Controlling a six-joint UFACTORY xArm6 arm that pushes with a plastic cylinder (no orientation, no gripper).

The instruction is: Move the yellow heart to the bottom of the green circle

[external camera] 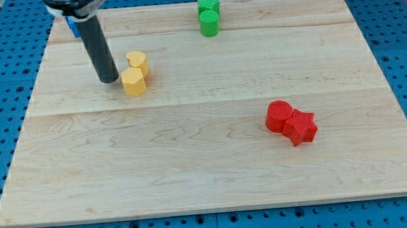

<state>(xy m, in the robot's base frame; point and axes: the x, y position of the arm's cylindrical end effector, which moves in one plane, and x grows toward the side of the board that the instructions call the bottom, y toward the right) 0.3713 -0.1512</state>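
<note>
Two yellow blocks sit at the view's upper left: a yellow hexagon point(134, 82) in front and the yellow heart point(138, 61) just behind it, touching. My tip point(109, 80) rests on the board just left of the yellow hexagon, very close to it. The green circle point(209, 23) stands near the view's top, right of centre, with a green star point(208, 6) touching it from behind. The yellow heart lies well to the left of the green circle and lower in the view.
A red circle point(279, 115) and a red star point(301, 127) sit together at the view's lower right. A blue block point(71, 24) peeks out behind the rod at the top left. The wooden board point(208, 172) lies on a blue pegboard.
</note>
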